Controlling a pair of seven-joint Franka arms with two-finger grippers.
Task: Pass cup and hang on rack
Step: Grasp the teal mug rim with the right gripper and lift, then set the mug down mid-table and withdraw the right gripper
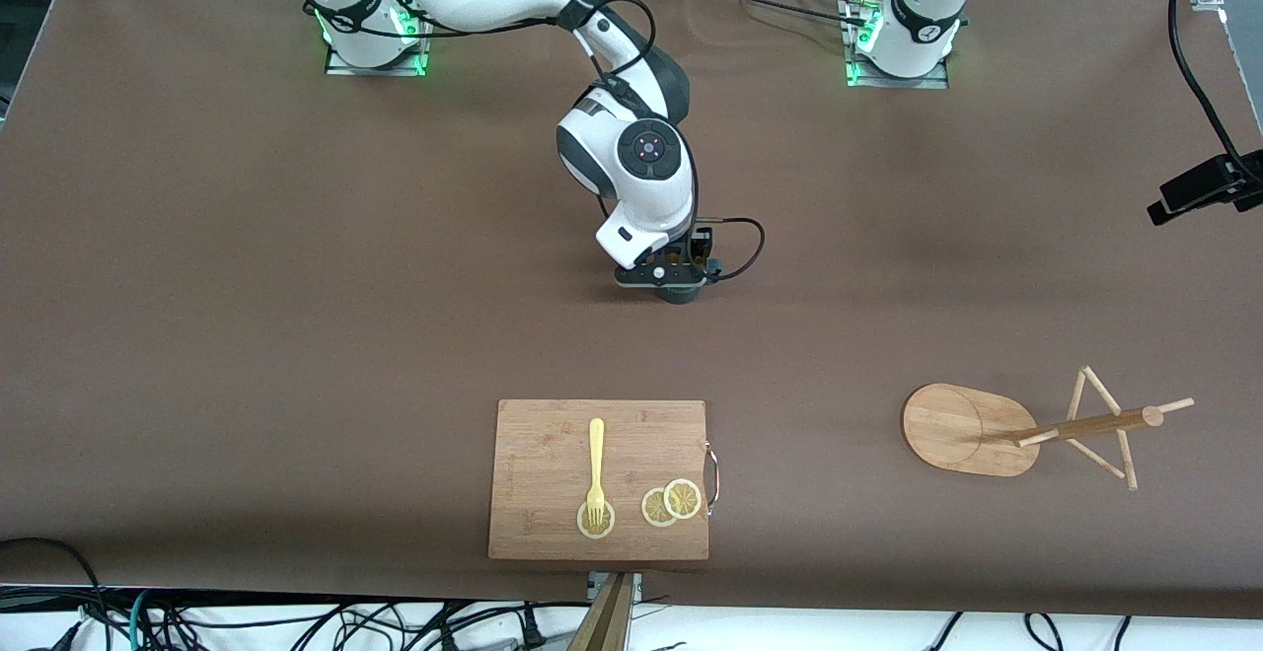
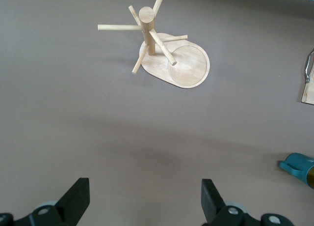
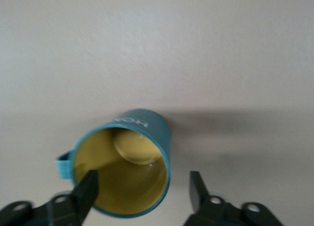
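Observation:
The teal cup [image 3: 140,123] stands upright on the brown table near its middle, yellow inside, handle to one side. My right gripper [image 3: 143,176] is open astride the cup's rim: one finger hangs inside the cup, the other outside its wall, neither pressing it. In the front view the right gripper [image 1: 676,281] covers nearly all of the cup [image 1: 681,296]. The wooden rack [image 1: 972,429] stands toward the left arm's end, nearer the front camera. My left gripper [image 2: 144,184] is open and empty over bare table, facing the rack [image 2: 167,54], with the cup's edge [image 2: 299,168] at the view's side.
A wooden cutting board [image 1: 533,523] lies near the front edge, carrying a yellow fork [image 1: 596,464] and lemon slices [image 1: 671,503]. My black left gripper juts in at the left arm's end of the table.

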